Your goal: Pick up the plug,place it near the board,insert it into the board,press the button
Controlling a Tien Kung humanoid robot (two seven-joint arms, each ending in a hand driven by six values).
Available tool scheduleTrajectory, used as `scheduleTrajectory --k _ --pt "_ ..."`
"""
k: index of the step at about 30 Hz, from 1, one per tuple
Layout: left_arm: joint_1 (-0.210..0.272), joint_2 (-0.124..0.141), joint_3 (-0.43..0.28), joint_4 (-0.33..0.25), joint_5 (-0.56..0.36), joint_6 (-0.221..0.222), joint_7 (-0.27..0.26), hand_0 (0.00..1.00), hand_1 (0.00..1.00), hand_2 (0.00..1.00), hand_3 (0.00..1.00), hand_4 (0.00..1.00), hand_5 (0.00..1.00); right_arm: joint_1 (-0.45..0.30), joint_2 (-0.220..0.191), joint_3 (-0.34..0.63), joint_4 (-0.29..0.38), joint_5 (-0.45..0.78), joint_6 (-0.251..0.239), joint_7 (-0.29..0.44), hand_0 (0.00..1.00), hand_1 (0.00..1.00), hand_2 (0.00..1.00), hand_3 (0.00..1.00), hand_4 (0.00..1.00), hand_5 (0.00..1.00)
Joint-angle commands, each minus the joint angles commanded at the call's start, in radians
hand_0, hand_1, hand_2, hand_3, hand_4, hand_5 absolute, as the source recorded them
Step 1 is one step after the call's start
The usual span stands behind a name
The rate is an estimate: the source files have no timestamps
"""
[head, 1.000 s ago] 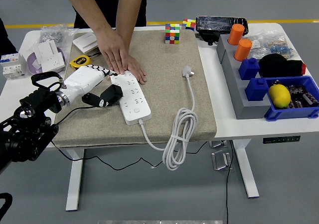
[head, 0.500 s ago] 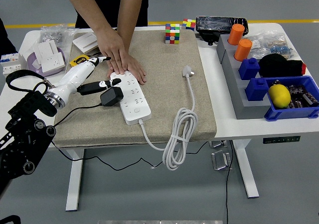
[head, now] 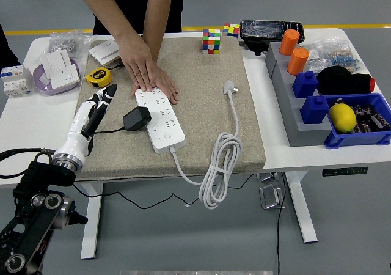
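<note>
the black plug [head: 136,118] lies on the mat touching the board's [head: 160,119] left edge, just right of the left robot hand [head: 98,104], whose fingers are loosely extended and empty (a person's hands [head: 146,73] steady the board).

You are viewing a robotics lab or workshop, grey sealed floor with a yellow line [head: 342,26] at top, height-adjustable white table [head: 305,156], blue parts bins [head: 360,139] at right, loose wall sockets [head: 58,67] upper left.
</note>
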Motion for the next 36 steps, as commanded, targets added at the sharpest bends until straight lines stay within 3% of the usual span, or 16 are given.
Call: scheduleTrajectory --k 3,13,21,36 --pt "0.015 -0.002 0.010 0.022 -0.045 -0.014 -0.009 0.946 0.950 0.916 0.890 0.998 0.998 0.002 0.000 -0.001 0.000 0.000 0.000 0.000 0.816 0.770 0.733 0.752 0.998 0.998" --pt "0.004 0.003 0.021 0.087 0.104 -0.067 -0.111 0.955 0.955 0.915 0.892 0.998 0.998 0.000 -0.003 -0.010 0.000 0.003 -0.001 -0.001 0.815 0.769 0.733 0.751 0.998 0.998" --pt "-0.003 0.004 0.042 0.124 0.189 -0.091 -0.139 0.967 0.954 0.915 0.892 0.998 0.998 -0.005 -0.001 -0.012 0.000 0.003 0.000 -0.001 0.816 0.769 0.732 0.752 0.998 0.998" --pt "-0.036 0.007 0.038 0.198 0.225 -0.097 -0.162 0.970 0.953 0.917 0.892 0.998 0.998 -0.002 -0.001 -0.011 -0.001 0.004 0.000 -0.002 0.816 0.769 0.732 0.752 0.998 0.998"
